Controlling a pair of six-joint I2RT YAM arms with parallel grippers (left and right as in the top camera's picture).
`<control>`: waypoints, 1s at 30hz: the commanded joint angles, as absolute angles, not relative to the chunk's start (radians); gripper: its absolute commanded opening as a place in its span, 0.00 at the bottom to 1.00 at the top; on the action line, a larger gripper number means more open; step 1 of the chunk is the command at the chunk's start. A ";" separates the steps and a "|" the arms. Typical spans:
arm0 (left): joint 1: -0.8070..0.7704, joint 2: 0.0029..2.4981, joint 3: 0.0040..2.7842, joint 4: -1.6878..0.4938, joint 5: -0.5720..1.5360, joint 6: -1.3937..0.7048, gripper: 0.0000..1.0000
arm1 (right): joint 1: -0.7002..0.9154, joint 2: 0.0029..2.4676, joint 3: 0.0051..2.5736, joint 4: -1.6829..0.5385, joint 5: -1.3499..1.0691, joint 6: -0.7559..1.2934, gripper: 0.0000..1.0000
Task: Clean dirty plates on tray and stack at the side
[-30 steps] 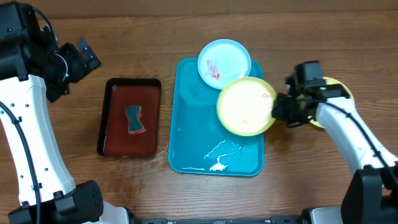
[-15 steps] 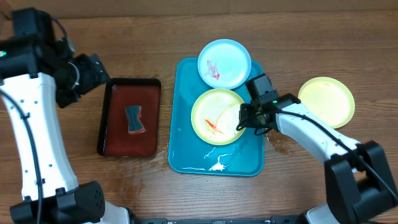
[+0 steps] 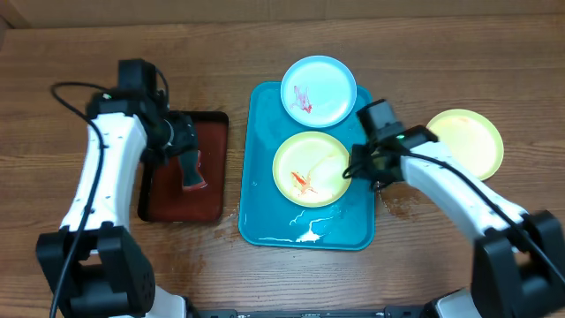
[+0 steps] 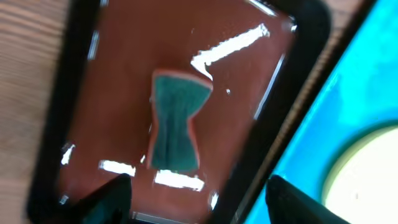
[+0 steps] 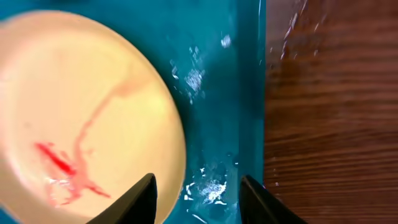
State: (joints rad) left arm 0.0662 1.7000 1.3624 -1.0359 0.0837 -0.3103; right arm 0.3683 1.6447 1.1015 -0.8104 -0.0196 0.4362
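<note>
The turquoise tray (image 3: 265, 203) holds a yellow-green plate (image 3: 311, 168) with red smears at its middle; it also shows in the right wrist view (image 5: 81, 106). A pale aqua plate (image 3: 319, 90) with a red smear lies over the tray's far edge. A second yellow-green plate (image 3: 464, 143) lies on the table to the right, with no smear showing. My right gripper (image 3: 360, 170) is open and empty over the tray's right side (image 5: 205, 199), beside the smeared plate. My left gripper (image 3: 190, 157) is open (image 4: 196, 199) over a teal sponge (image 4: 176, 121).
The sponge lies in a dark red, black-rimmed tray (image 3: 159, 199) left of the turquoise tray, and its wet bottom shines (image 4: 93, 93). White foam and water streaks (image 3: 309, 231) lie at the turquoise tray's near end. Wet marks (image 3: 397, 203) spot the wood to the right.
The left arm swung right and down over the dark red tray and sponge. The right gripper set the smeared yellow-green plate flat on the turquoise tray and now stands open beside it.
</note>
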 commanded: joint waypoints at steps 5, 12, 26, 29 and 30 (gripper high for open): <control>0.020 1.750 1.169 -0.933 -0.106 -0.480 0.61 | 0.365 1.542 1.158 -0.896 -0.059 0.416 0.46; 0.016 1.917 1.160 -0.800 -0.105 -0.493 0.42 | 0.365 1.543 1.158 -0.970 -0.073 0.416 0.46; 0.019 1.935 1.407 -1.019 0.012 -0.309 0.04 | 0.365 1.548 1.147 -0.961 0.030 0.418 0.45; 0.009 1.931 1.535 -1.132 0.038 -0.265 0.04 | 0.363 1.554 1.116 -0.920 0.068 0.420 0.46; 0.004 1.930 1.575 -1.166 0.035 -0.264 0.04 | 0.362 1.557 1.105 -0.906 0.068 0.420 0.47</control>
